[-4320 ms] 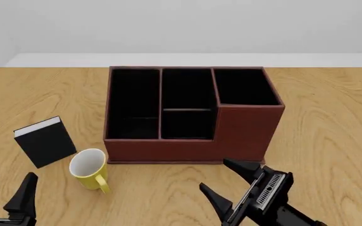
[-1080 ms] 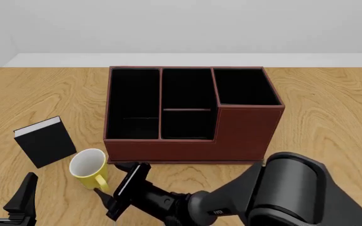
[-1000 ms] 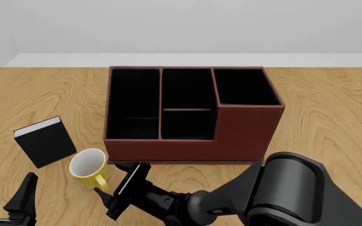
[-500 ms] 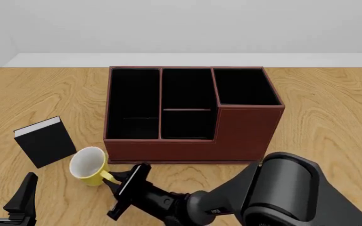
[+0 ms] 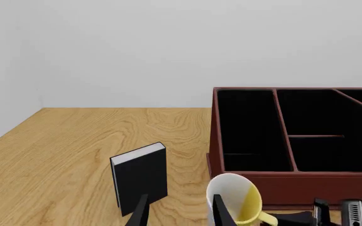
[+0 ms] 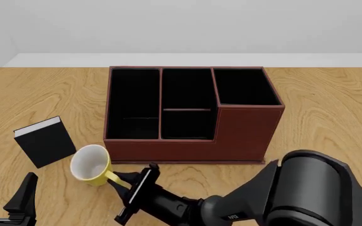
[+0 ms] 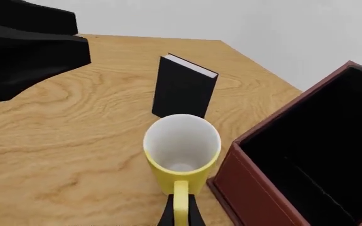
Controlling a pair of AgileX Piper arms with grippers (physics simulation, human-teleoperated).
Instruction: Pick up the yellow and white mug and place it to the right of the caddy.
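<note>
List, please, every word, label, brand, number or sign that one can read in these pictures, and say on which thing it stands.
There are none. The yellow and white mug, the caddy and the small black book carry no print. The right gripper and left gripper show no legible marking.

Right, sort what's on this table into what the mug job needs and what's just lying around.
Needed for the job:
- small yellow and white ceramic mug
- large reddish-brown leather-look caddy
- right hand, shut on the mug's handle

Just lying around:
- small black book with white pages, standing upright left of the caddy
- left hand, open and idle
</note>
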